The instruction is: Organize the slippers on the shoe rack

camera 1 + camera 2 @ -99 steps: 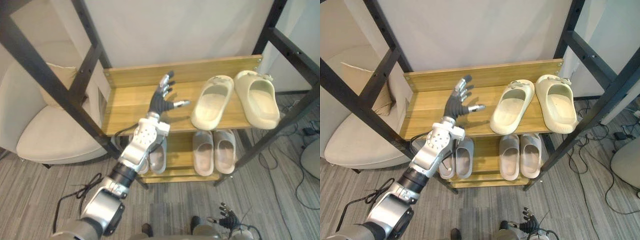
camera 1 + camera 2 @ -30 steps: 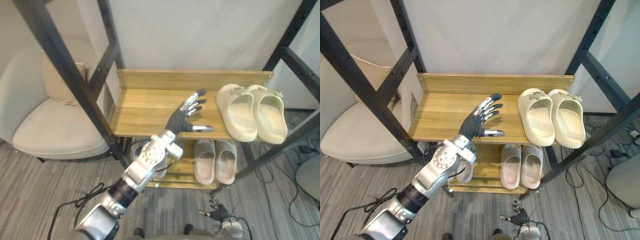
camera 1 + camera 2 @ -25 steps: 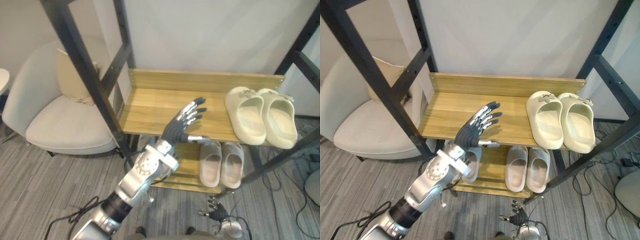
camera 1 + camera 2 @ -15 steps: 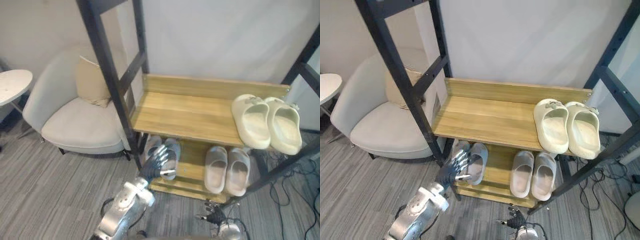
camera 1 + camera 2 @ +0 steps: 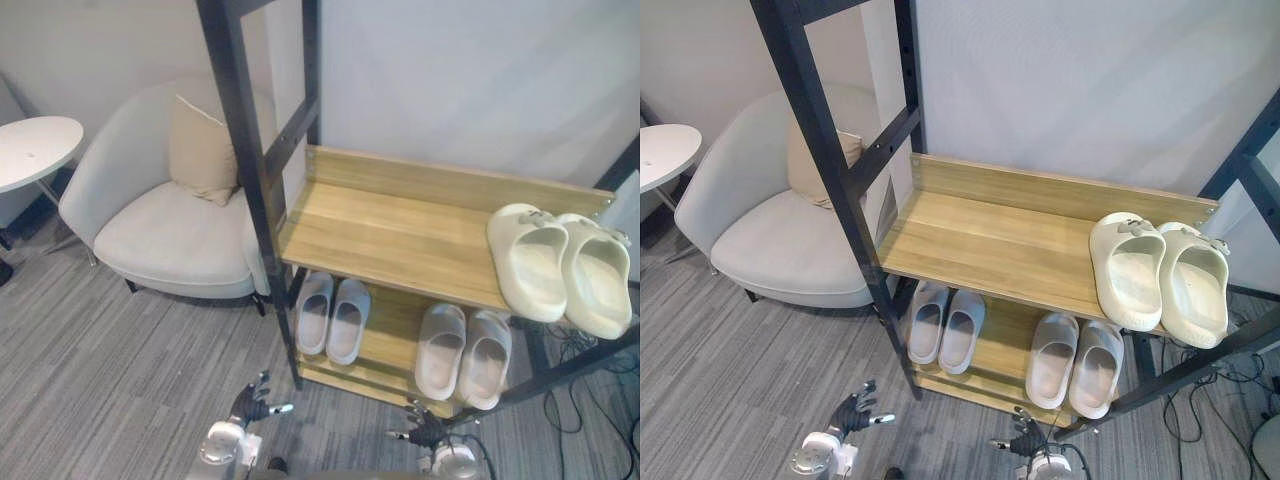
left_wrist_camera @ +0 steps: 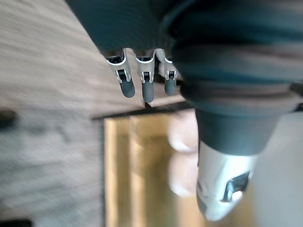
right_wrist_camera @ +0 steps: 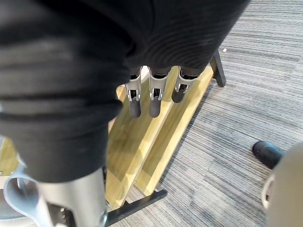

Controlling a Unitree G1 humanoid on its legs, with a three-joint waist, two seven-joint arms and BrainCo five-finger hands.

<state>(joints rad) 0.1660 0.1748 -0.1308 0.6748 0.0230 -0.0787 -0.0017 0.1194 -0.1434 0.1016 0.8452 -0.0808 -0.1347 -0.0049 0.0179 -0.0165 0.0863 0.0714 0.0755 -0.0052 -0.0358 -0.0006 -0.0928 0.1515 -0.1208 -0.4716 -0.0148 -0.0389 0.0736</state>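
A cream pair of slippers point(image 5: 558, 267) lies side by side at the right end of the wooden shoe rack's upper shelf point(image 5: 390, 232). On the lower shelf sit a grey pair point(image 5: 330, 316) to the left and a beige pair point(image 5: 464, 351) to the right. My left hand point(image 5: 254, 403) hangs low over the carpet in front of the rack, open and holding nothing. My right hand point(image 5: 424, 431) hangs near the rack's front right foot, also open; its fingers point(image 7: 150, 97) point at the rack's wooden base point(image 7: 156, 142).
A pale armchair point(image 5: 165, 235) with a beige cushion point(image 5: 203, 150) stands left of the rack, and a small white round table point(image 5: 35, 150) is farther left. Black frame posts point(image 5: 245, 170) rise by the rack's left side. Cables lie on the grey carpet at the right.
My left arm has drawn back from the upper shelf and dropped to hang near the floor. The camera has turned left. The cream pair lies closer together than 3.3 s ago.
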